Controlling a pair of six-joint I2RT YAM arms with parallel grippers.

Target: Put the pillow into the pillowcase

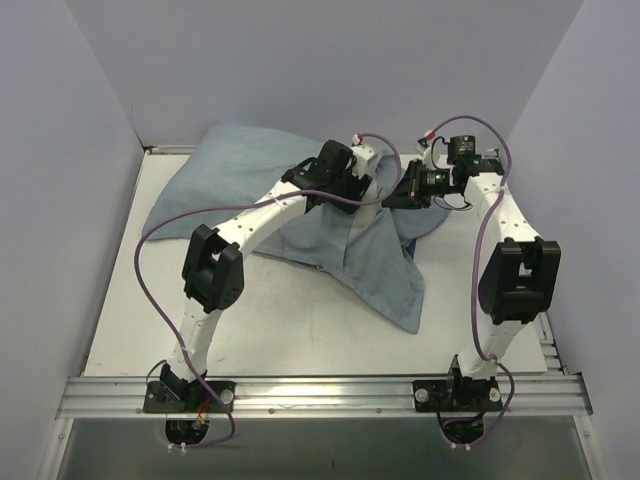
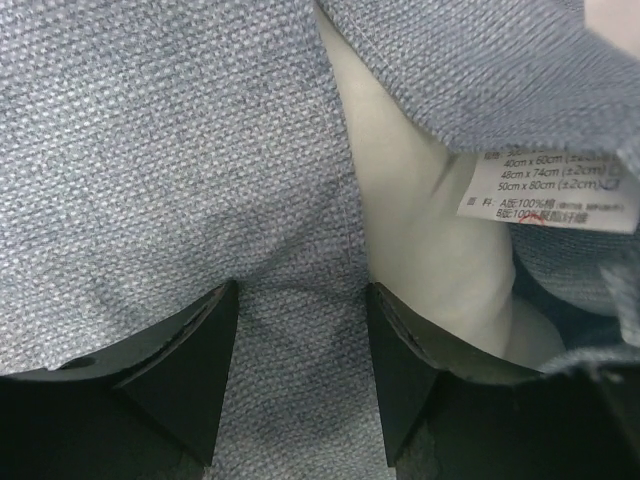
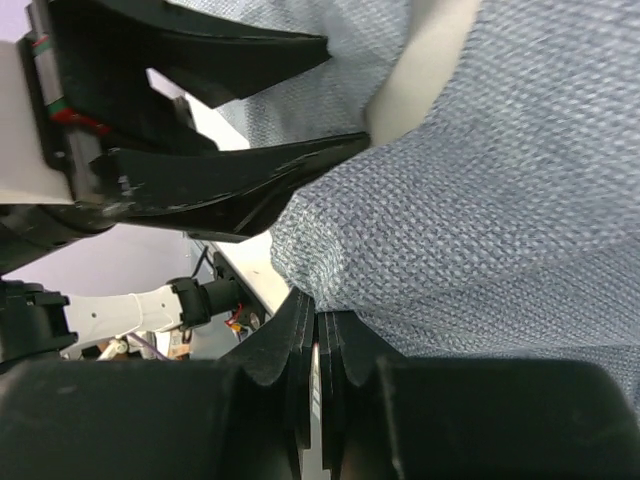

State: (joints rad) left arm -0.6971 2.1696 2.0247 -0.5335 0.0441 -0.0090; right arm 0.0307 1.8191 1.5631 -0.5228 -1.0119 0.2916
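The pale grey-blue pillowcase (image 1: 236,172) lies bulging at the back left of the table, and a limp flap of it runs to the front right. The white pillow (image 2: 425,220) shows only through the case's open edge; it also shows in the right wrist view (image 3: 418,75). My left gripper (image 1: 348,183) is open, its fingers (image 2: 205,340) spread over the pillowcase fabric (image 2: 150,150) right beside the opening. My right gripper (image 1: 402,194) is shut on a fold of the pillowcase (image 3: 480,200), with its fingertips (image 3: 300,315) pressed together close to the left gripper's fingers (image 3: 230,180).
A white care label (image 2: 552,185) hangs from the case's edge. The white table (image 1: 280,325) is boxed in by grey walls on three sides. A metal rail (image 1: 320,392) with both arm bases runs along the near edge. Purple cables loop over both arms.
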